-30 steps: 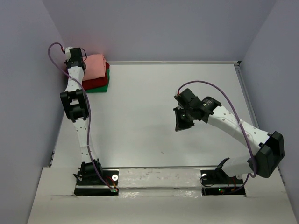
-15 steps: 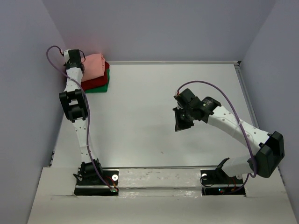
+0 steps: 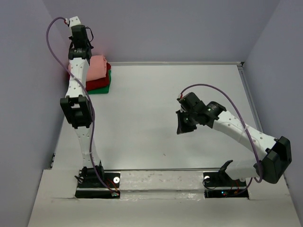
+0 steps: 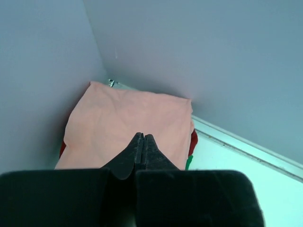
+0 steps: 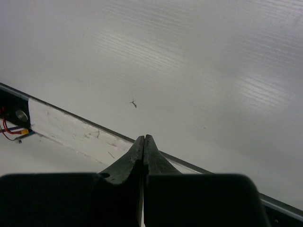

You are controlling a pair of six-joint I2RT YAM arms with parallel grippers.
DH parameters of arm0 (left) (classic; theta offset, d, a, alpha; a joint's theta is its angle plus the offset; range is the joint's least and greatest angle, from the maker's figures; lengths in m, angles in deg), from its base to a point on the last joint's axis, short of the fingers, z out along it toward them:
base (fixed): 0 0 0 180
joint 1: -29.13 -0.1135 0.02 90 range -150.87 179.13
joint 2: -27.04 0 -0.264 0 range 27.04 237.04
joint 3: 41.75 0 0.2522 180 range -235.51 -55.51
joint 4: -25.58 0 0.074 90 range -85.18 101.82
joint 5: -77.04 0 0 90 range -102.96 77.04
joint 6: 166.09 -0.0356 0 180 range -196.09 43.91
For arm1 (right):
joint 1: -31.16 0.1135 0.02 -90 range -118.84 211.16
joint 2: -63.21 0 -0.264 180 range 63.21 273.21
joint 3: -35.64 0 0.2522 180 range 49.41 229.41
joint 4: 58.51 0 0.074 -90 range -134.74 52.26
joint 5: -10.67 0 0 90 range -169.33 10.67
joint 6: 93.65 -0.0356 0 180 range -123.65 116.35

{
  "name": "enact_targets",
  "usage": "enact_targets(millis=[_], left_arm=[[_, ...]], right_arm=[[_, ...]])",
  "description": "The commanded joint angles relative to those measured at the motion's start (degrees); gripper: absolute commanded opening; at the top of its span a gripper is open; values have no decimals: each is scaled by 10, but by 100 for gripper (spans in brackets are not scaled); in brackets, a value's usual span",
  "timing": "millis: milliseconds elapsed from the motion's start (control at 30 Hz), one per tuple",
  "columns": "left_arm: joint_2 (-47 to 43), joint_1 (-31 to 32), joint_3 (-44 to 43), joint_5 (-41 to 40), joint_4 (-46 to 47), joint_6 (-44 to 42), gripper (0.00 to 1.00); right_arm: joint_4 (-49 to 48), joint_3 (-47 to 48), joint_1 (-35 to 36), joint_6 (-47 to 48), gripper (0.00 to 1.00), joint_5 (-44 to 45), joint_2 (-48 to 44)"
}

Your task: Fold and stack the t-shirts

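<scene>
Left gripper (image 4: pixel 143 147): fingers (image 4: pixel 136 150) pressed tip to tip, no gap, nothing between them. It hangs above the stack, clear of the cloth, nose aimed nearly level toward the back wall. Right gripper (image 5: pixel 143 147): likewise closed on nothing, held over bare table (image 3: pixel 156 109) mid-right, well apart from any cloth. Directly under the left tips lies the salmon-pink shirt (image 4: pixel 128 118), folded to a rectangular pad with a smooth surface. It tops a pile set in the far left corner, where the side wall (image 4: pixel 38 56) meets the back wall (image 4: pixel 199 47). Beneath it the dark red shirt (image 3: pixel 98 84) shows as a band along the near and right edges. The green shirt (image 3: pixel 103 90), at the bottom, peeps out just past that. Overhead view: three layers roughly squared, pink sitting a little toward the back. Judgement: stacking looks finished or very nearly so; no loose shirt shows elsewhere on the table. Handling, judged: light, limp cloth with no stiffness, some cloth-on-cloth friction, nothing fragile. A pinch on the top face would likely lift only one ply and pull the fold open. If it needs straightening, take it at a folded edge with the jaws spanning all plies, near a corner on the open right or near side. The wall sides leave little room for fingers. Go slowly so the lower pads do not drag along.
</scene>
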Motion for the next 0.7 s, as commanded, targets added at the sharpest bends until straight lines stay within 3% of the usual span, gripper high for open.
enact_targets(millis=[0, 267, 533, 667], left_arm=[[19, -14, -25, 24, -14, -6, 0], [57, -3, 18, 37, 4, 13, 0], [151, 11, -20, 61, -28, 35, 0], [147, 22, 23, 48, -32, 48, 0]], right_arm=[[-28, -2, 6, -9, 0, 8, -36], [-5, 27, 6, 6, 0, 44, -35], [1, 68, 6, 27, 0, 52, -13], [2, 79, 6, 37, 0, 55, -7]])
